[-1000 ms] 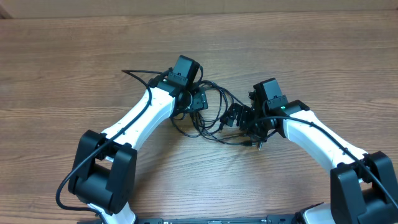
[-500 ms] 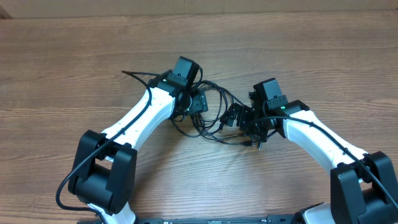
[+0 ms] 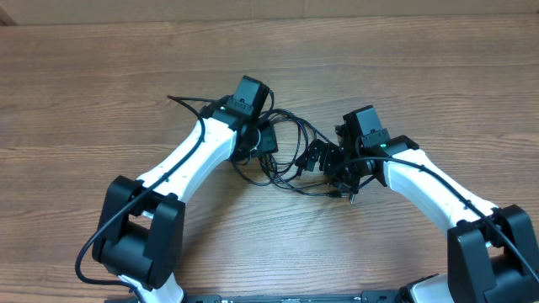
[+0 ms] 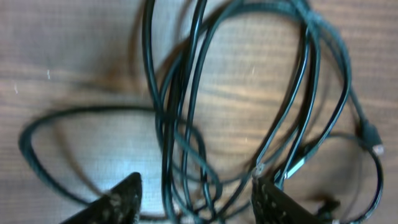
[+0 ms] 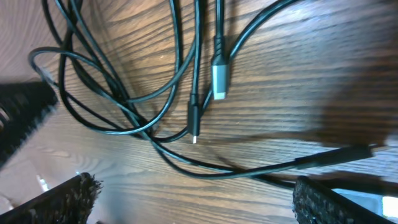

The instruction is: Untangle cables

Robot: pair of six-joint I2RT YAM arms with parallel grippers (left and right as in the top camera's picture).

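The cables are thin black cords tangled in loops on the wooden table, between my two grippers. My left gripper hangs over the left side of the tangle. In the left wrist view its fingers are open, with several cable strands running between them. My right gripper is at the right side of the tangle. In the right wrist view its fingers are wide open over bare wood, with a silver-tipped plug and a smaller plug lying just ahead.
The wooden table spreads all round the tangle. A thicker black wire sticks out left from the left arm. Both arm bases stand at the near edge.
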